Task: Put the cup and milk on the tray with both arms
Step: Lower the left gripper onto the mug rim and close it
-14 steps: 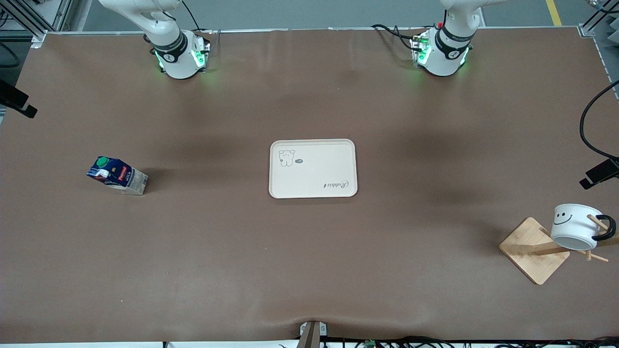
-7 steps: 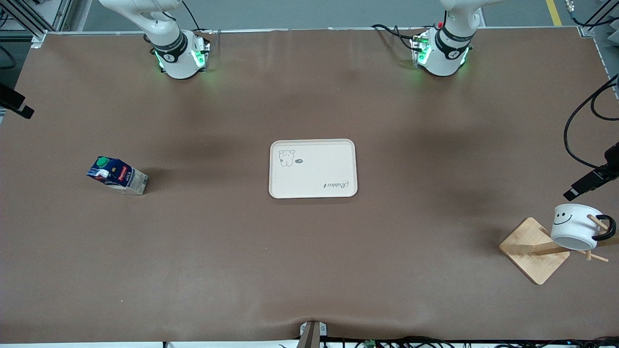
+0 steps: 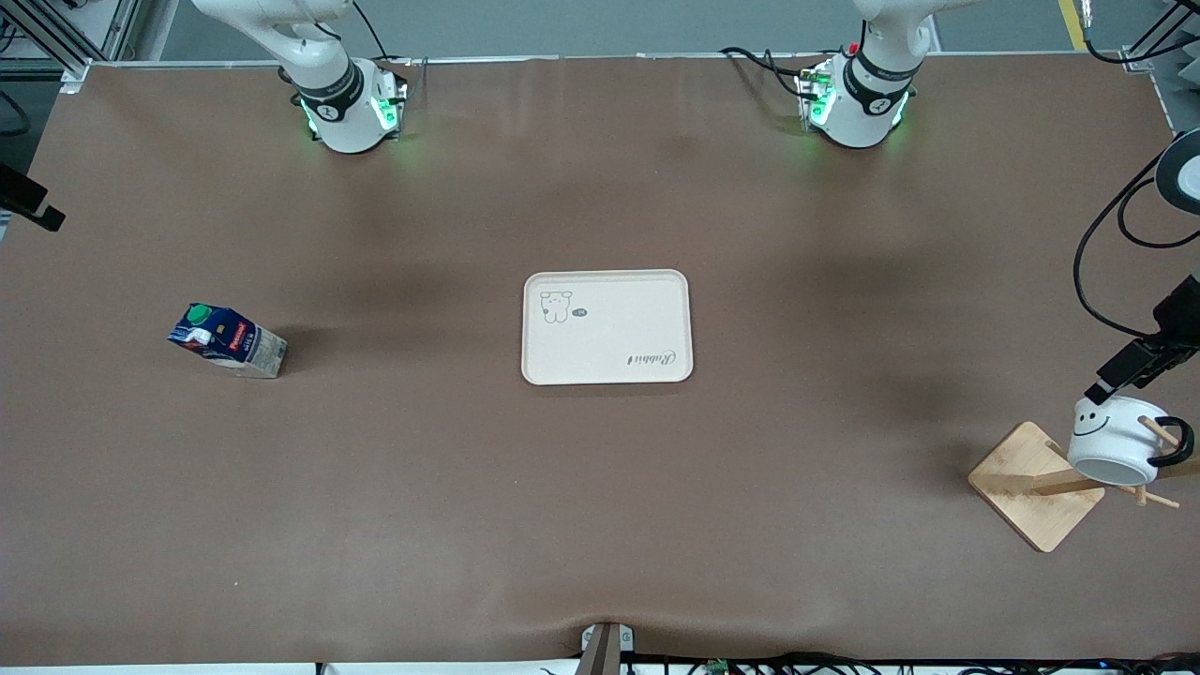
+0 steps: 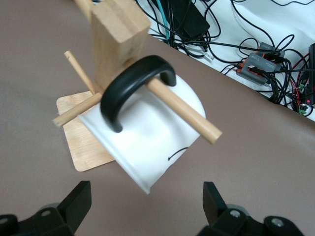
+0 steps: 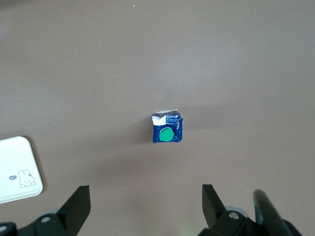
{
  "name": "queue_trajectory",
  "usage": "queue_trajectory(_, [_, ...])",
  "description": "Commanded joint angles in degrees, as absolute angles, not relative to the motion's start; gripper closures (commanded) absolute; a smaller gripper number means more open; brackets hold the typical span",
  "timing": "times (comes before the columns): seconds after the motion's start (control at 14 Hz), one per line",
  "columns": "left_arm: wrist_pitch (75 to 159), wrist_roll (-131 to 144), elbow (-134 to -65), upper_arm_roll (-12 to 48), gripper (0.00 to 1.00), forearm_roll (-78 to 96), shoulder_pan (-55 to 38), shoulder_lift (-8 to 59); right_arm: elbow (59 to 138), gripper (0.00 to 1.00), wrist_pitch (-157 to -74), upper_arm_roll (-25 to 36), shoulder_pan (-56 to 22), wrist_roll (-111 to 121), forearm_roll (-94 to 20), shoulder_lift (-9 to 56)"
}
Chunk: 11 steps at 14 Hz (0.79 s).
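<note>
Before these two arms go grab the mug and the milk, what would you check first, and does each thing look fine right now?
1. Left pincer open: ok.
2. Left pincer lined up over the cup: ok, though its depth cannot be told.
3. Cup free to lift: not ok, its handle hangs on a peg of the wooden rack.
4. Right pincer open: ok.
5. Right pincer over the milk: ok, high above; carton stands upright.
6. Tray has room: ok, nothing lies on it.

You're in a robotics lab.
Two arm bases (image 3: 349,112) bolted to a brown-covered surface (image 3: 600,487), loose cables (image 4: 231,44), aluminium framing (image 3: 56,37).
</note>
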State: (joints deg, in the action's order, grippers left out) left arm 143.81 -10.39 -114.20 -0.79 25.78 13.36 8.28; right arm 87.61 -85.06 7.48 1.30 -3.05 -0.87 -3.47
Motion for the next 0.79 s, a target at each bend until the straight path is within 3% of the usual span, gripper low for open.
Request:
queue_trajectory(0.0, [146.68, -12.39, -114.52, 0.26, 0.08, 27.16, 13.27, 9.22, 87.10, 0.00, -85.17, 6.94, 2.20, -3.34, -1.05, -3.25])
queue_trajectory(0.72, [149.76, -16.43, -114.08, 1.93, 0.27, 26.98, 13.18, 10.99, 87.10, 0.00, -85.17, 6.94, 2.37, -3.34, -1.05, -3.16])
